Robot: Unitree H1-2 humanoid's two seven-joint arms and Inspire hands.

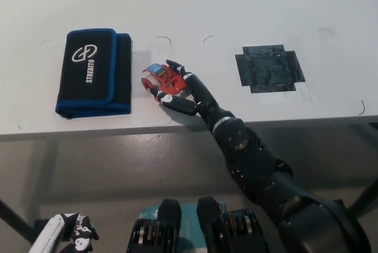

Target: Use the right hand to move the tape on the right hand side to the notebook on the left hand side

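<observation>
The red tape dispenser [163, 77] with a blue top is between the fingers of my black right hand [176, 87], which is open around it just above the white table [236, 5]. It stands a short way right of the black notebook case with blue trim [93, 71], which lies flat at the table's left. My white left hand [64, 235] rests low at the picture's bottom left, below the table edge.
A dark cross-shaped patch [269, 67] marks the table on the right. Small pen marks dot the surface. The table's front edge runs across the picture just below my right hand.
</observation>
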